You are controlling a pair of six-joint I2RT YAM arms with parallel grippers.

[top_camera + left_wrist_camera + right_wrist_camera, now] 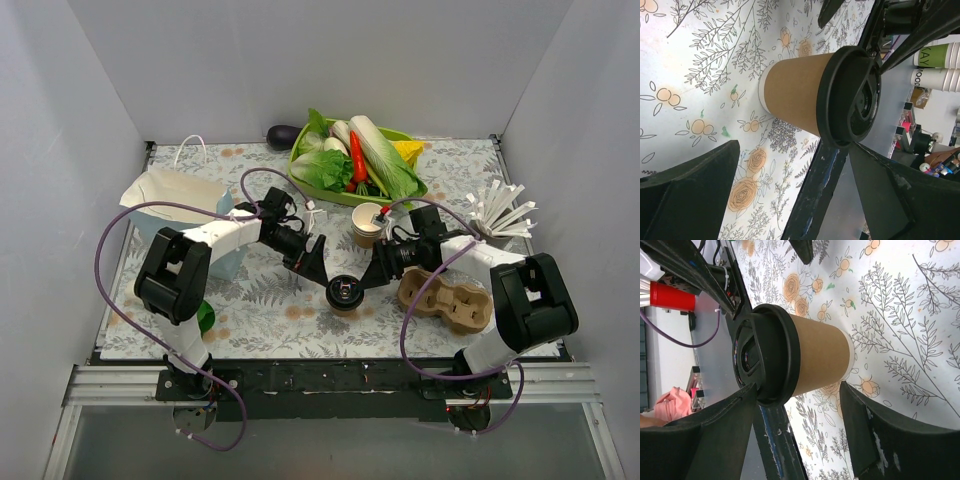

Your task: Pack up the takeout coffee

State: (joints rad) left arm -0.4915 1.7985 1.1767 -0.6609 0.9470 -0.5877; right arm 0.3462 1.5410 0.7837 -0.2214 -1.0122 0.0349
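Note:
The takeout coffee, a tan paper cup with a black lid, stands upright on the floral mat near the front middle. It fills the left wrist view and the right wrist view. My left gripper is open just left of the cup, which stands beyond its fingertips. My right gripper is open just right of the cup. In the right wrist view one finger reaches the lid's rim and the other the cup's base. Neither gripper holds anything.
A lidless tan cup stands behind the coffee. A brown pulp cup carrier lies to the right. A blue bag stands open at the left. A green basket of vegetables is at the back. White sticks fan out at the right.

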